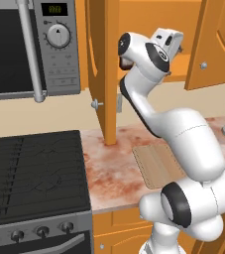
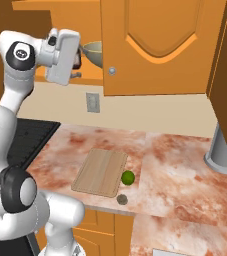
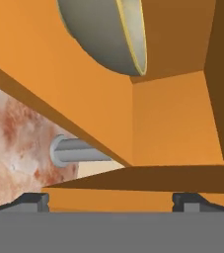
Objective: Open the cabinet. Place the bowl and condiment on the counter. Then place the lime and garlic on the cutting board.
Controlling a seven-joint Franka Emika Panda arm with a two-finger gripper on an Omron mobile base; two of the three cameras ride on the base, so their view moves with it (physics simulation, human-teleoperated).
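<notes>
Reaching up toward the orange wooden wall cabinet, the white arm holds its two-finger gripper at the open compartment, level with the shelf. The two dark fingertips stand spread wide apart with nothing between them. One arched raised-panel door hangs swung outward on the left of the opening; the neighbouring door with the small round silver knob is partly open too. Inside, the wide glossy olive-beige bowl rests on the cabinet shelf, just beyond the gripper and apart from it; in the hand view it appears at the top, rolled by the camera's tilt. The mottled reddish-brown and cream stone counter lies below. On it sits the thin light tan wooden cutting board. The small bright green lime lies on the counter just beside the board's right edge, possibly touching it. The tiny grey-brown garlic lump lies near the board's front corner, off the board.
</notes>
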